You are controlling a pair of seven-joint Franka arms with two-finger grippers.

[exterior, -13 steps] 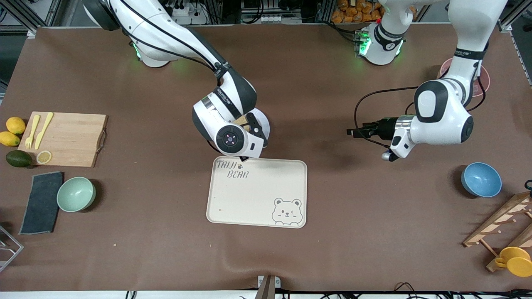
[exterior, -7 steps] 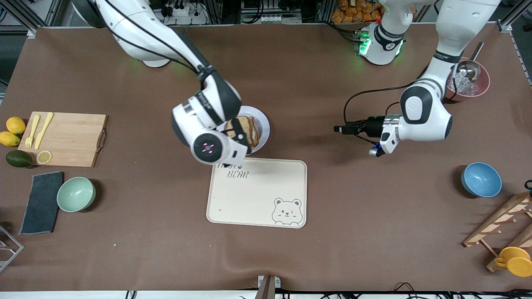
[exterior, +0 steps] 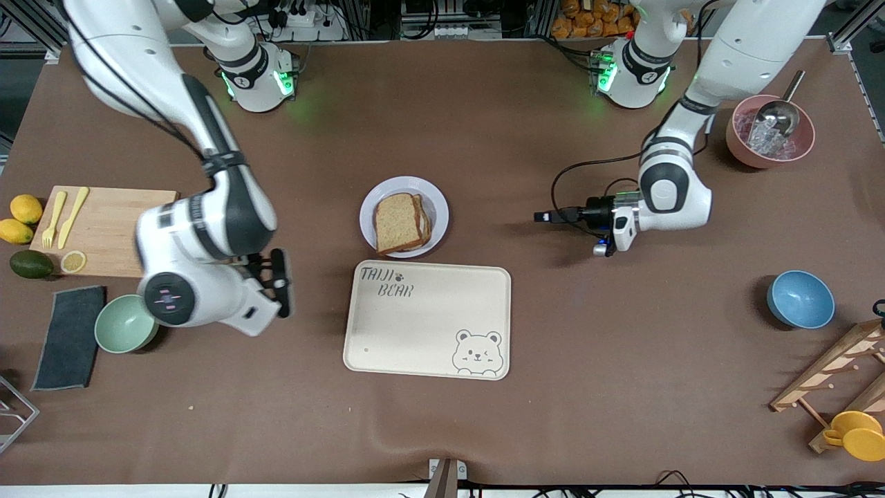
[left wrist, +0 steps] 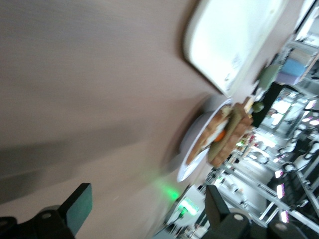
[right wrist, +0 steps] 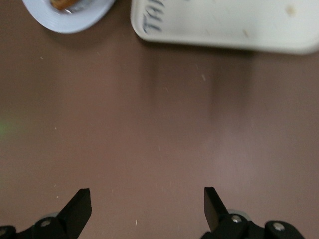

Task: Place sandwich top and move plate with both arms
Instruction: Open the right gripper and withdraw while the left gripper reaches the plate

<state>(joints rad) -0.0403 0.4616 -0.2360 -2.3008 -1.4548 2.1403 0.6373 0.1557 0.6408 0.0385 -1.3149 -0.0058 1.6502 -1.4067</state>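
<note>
The sandwich top [exterior: 396,221], a brown bread slice, lies on the lower slice on the pale plate [exterior: 437,207], which sits just farther from the front camera than the tray. My right gripper [exterior: 280,283] is open and empty over bare table between the green bowl and the tray; its wrist view shows the plate's edge [right wrist: 70,20]. My left gripper [exterior: 545,217] is open and empty, low over the table beside the plate toward the left arm's end. Its wrist view shows the plate [left wrist: 192,164] and the stacked sandwich [left wrist: 227,134] edge-on.
The cream bear tray [exterior: 429,321] lies nearer the camera than the plate. A green bowl [exterior: 126,323], dark cloth [exterior: 69,337] and cutting board [exterior: 110,232] are toward the right arm's end. A blue bowl [exterior: 800,299], pink ice bowl [exterior: 769,131] and wooden rack [exterior: 836,373] are toward the left arm's end.
My right gripper let go of the bread slice on the sandwich and swung away toward the green bowl. My left gripper moved closer to the plate.
</note>
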